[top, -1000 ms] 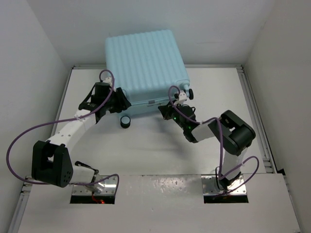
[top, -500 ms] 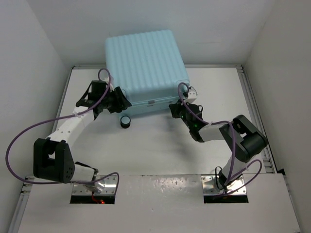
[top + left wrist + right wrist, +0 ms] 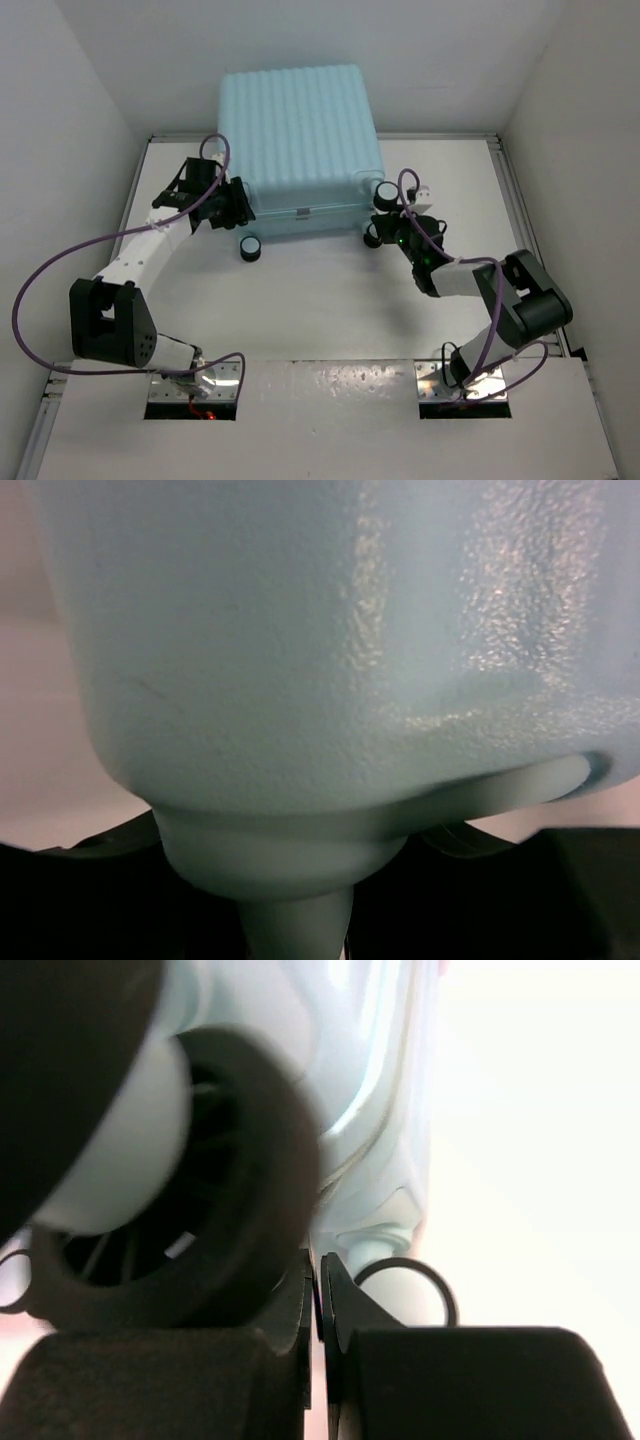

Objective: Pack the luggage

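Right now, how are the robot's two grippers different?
The left gripper has its fingers apart with a bit of the luggage between them; the right gripper has its fingers pressed together. The left gripper is at the luggage's left near corner; the right gripper sits beside a wheel at the right corner. Both reach the luggage's near edge.

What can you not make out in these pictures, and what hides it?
Suitcase contents: top view, closed shell hides them.
Left gripper fingertips: left wrist view, suitcase fills the frame; grip unclear.
Wheel: right wrist view, blurred, too close.
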Available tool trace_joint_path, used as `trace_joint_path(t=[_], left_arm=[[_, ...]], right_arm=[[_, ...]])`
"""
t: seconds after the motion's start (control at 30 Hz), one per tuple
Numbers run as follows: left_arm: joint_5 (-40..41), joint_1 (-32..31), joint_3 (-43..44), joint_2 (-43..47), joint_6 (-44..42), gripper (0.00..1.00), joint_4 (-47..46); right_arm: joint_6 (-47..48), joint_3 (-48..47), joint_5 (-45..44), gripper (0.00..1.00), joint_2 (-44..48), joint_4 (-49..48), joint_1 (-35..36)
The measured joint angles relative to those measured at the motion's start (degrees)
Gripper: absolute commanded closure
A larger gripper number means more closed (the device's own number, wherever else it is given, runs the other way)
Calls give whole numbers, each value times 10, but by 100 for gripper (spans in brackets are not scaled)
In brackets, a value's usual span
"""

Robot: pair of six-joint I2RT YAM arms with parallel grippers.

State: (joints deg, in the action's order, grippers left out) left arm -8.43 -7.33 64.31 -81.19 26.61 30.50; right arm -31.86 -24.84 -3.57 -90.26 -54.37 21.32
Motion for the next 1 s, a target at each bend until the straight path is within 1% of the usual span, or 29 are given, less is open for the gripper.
trace_joint_path(t=[0.1, 0.23, 0.37, 0.53, 0.8, 0.9, 1.0], left_arm=[[21, 0, 1, -1, -22, 100, 2], [49, 4, 1, -3, -58, 100, -10], [54, 23, 6, -15, -93, 100, -30], [64, 48, 36, -57, -147, 100, -60], [76, 69, 66, -99, -221, 100, -40], [75, 86, 99, -123, -250, 100, -11], [53, 106, 132, -146, -283, 100, 19]], right_arm=[[1, -1, 19, 100, 0, -2, -23], [1, -8, 72, 100, -4, 5, -60], [5, -30, 107, 100, -16, 19, -74], [13, -81, 148, 100, -57, 35, -84], [46, -228, 209, 100, -180, 39, -118], [55, -299, 237, 100, -238, 39, -126], [64, -379, 248, 100, -295, 43, -133]])
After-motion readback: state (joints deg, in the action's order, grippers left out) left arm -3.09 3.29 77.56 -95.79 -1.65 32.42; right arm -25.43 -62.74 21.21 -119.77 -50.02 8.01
